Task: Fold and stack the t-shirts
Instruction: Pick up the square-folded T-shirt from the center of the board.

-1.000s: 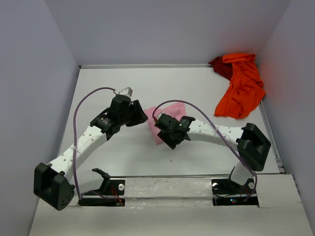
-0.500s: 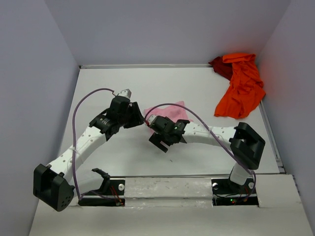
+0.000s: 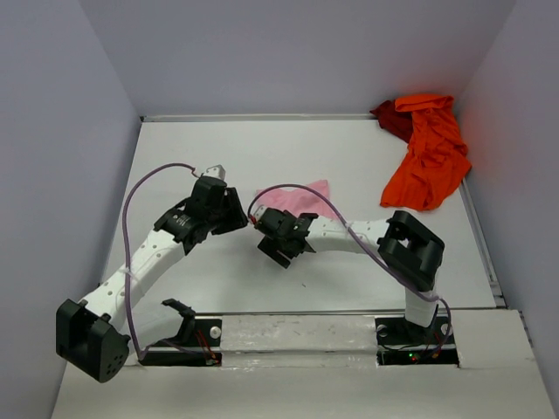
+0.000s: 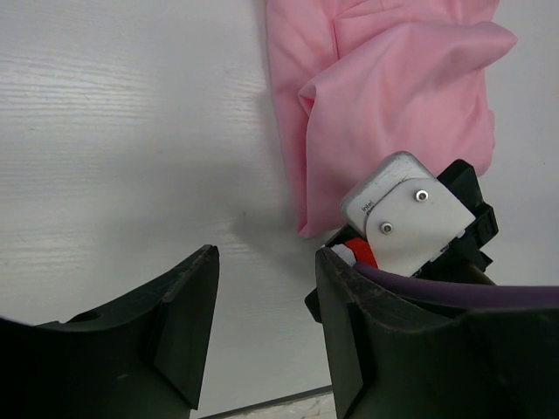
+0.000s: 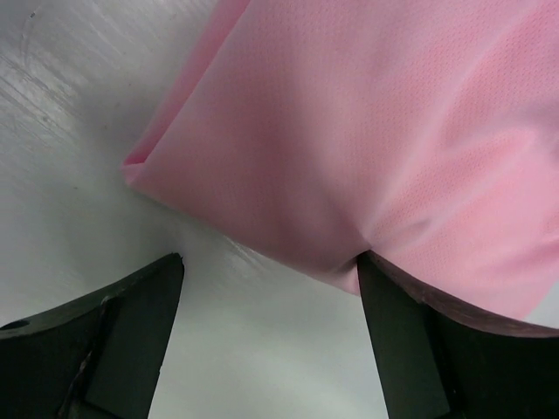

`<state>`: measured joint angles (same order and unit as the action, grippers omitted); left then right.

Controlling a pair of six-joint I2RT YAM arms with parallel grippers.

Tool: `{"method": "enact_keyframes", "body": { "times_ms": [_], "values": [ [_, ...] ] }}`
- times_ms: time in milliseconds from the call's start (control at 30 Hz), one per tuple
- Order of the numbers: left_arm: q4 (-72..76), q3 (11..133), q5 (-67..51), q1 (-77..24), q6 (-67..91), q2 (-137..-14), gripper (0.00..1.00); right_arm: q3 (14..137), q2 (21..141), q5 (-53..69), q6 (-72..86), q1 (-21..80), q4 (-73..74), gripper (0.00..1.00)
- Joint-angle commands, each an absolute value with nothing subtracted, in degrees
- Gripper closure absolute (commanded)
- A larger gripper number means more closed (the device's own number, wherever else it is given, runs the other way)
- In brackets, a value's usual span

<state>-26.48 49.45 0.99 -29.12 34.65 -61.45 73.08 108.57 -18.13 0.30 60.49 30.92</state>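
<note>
Both arms bent inward, meeting mid-table. Left gripper and right gripper both spread at pink t-shirt's near-left edge.

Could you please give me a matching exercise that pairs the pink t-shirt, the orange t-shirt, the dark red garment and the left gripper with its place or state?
1 pink t-shirt
2 orange t-shirt
3 dark red garment
4 left gripper

A far right corner, partly under another cloth
B fingers open over bare table
C table's middle, crumpled
D sprawled along the right edge

Pairs: 1-C; 2-D; 3-A; 4-B
</note>
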Motion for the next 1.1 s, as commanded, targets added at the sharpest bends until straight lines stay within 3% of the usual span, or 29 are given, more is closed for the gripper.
{"method": "enact_keyframes", "body": {
  "times_ms": [0,100,233,300,333,533,667,1067],
  "values": [
    [-21.6,50.0,-4.1,-30.2,36.6,-57.6,0.41,75.3,111.6,-18.5,-1.4,62.7,27.3,0.14],
    [-22.2,49.0,-4.4,-30.2,37.4,-56.0,0.41,76.2,112.3,-18.5,-1.1,62.7,27.2,0.19],
    [-22.8,48.1,-4.4,-30.2,37.7,-54.4,0.41,78.2,112.9,-18.5,-0.8,62.1,27.9,0.34],
    [-22.9,47.6,-4.2,-30.2,37.9,-54.0,0.41,79.5,113.0,-18.5,-0.6,62.1,28.4,0.47],
    [-23.0,47.1,-4.2,-30.1,38.0,-53.8,0.41,79.8,113.0,-18.4,-0.4,61.5,28.5,0.63],
    [-22.5,45.5,-4.0,-30.2,38.2,-53.0,0.41,80.0,112.8,-18.1,-0.2,59.9,28.7,0.74],
    [-22.1,44.2,-3.3,-30.1,38.3,-52.8,0.41,79.5,111.6,-18.2,-0.2,58.7,28.9,1.0],
    [-20.7,39.3,2.7,-30.0,39.8,-51.6,0.41,81.2,108.3,-17.7,-0.2,55.1,30.6,1.0]
  ]
}}
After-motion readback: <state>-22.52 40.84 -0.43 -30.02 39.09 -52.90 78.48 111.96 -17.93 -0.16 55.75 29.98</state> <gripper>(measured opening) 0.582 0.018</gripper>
